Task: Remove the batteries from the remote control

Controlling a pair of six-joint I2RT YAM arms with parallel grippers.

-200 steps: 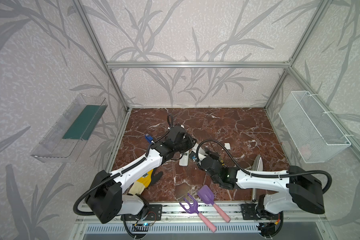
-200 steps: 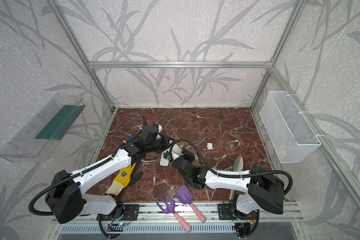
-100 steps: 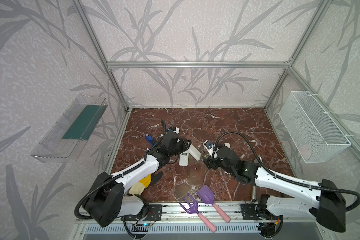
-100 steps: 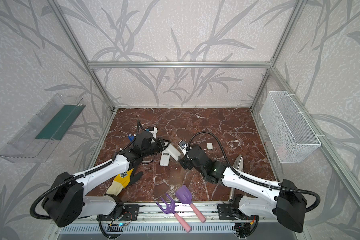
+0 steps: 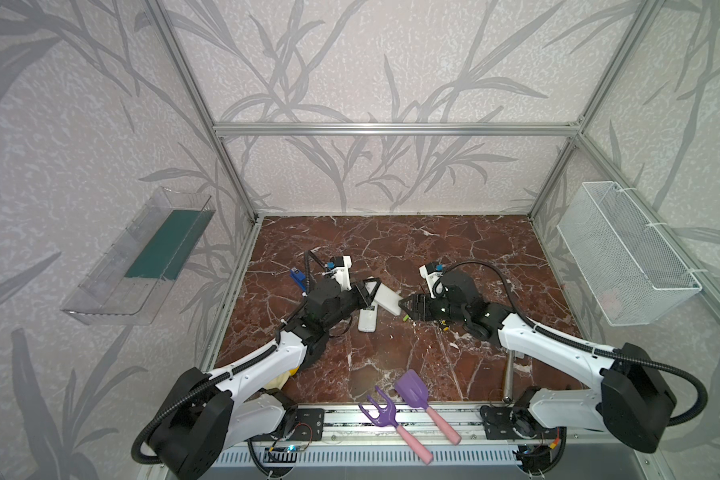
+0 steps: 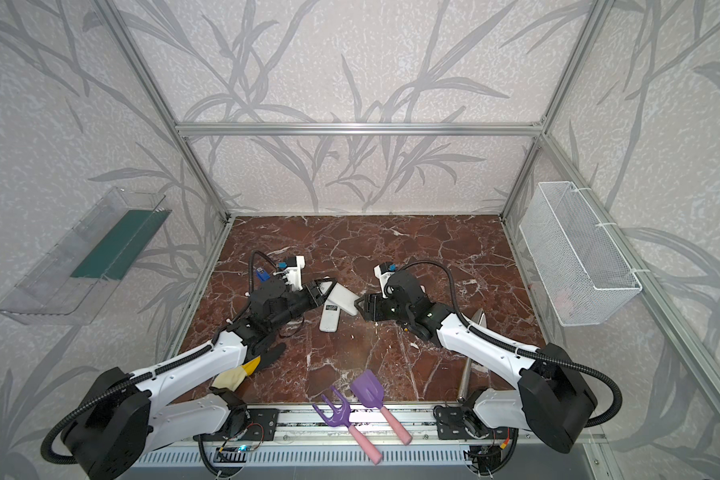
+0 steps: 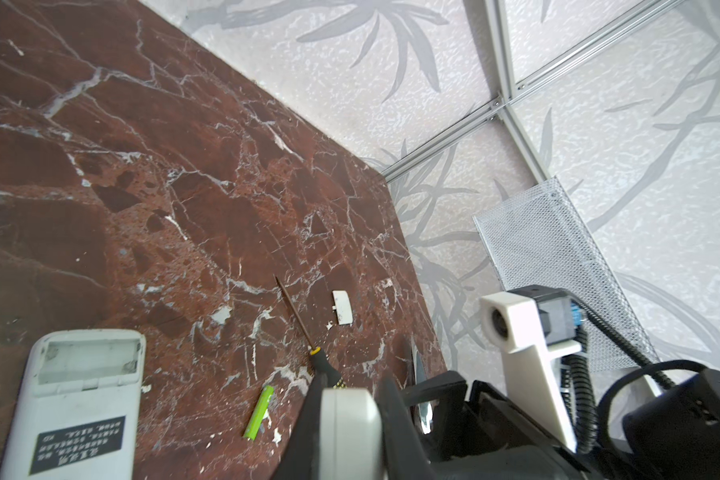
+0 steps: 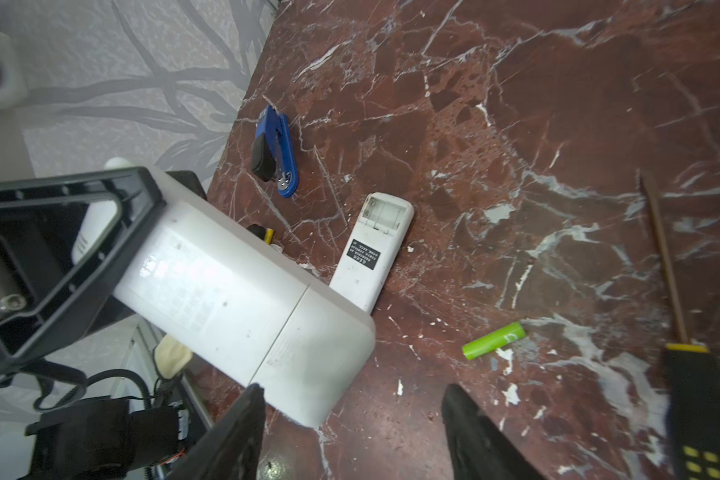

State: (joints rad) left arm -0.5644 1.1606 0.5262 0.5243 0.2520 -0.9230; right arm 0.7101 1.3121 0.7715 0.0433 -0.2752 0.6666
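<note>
Left gripper (image 5: pixel 372 291) clamps one end of a white remote (image 5: pixel 386 301) over the red marble desk (image 5: pixel 412 241). Right gripper (image 5: pixel 405 306) sits at the remote's opposite end; touching or just short of it, cannot tell.

Second remote (image 5: pixel 367 321) lies flat on the desk, dark label up, partly overlapped by the gripped one.

One lime-green battery (image 5: pixel 404 318) lies on the desk just beside the right gripper's tip.

Blue stapler (image 5: pixel 296 276) lies near the left wall, beside the left arm's wrist.

Purple rake (image 5: pixel 381 411) and purple shovel (image 5: pixel 409 387), both pink-handled, lie side by side at the front edge.

Wire basket (image 5: pixel 624 266) hangs on the right wall, clear shelf (image 5: pixel 138 266) on the left wall.
</note>
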